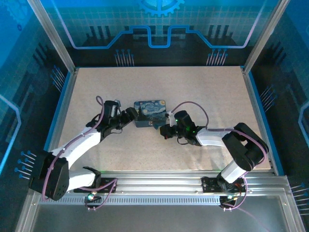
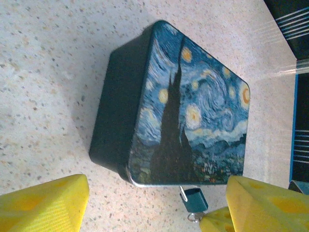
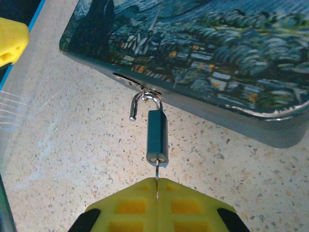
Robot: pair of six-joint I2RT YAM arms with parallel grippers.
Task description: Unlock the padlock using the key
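The padlock (image 3: pixel 157 137) is a small blue body with a silver shackle (image 3: pixel 143 100) hooked through the hasp on the front of the night-sky tin (image 3: pixel 207 53). The shackle's free end stands out of the body, to the left. The key (image 3: pixel 157 170), a thin grey sliver, sits in the keyhole at the lock's near end. My right gripper (image 3: pixel 157 182) is shut on the key, its yellow fingertips pressed together. From the left wrist the padlock (image 2: pixel 195 198) hangs under the tin (image 2: pixel 193 106). My left gripper (image 2: pixel 157 195) is open, its fingers (image 2: pixel 46 203) short of the tin's corner.
The tin (image 1: pixel 150 113) lies mid-table between my left gripper (image 1: pixel 129 115) and my right gripper (image 1: pixel 164 127). Speckled beige tabletop (image 1: pixel 203 87) stretches around them, bounded by blue side rails (image 1: pixel 62 104) and the metal frame.
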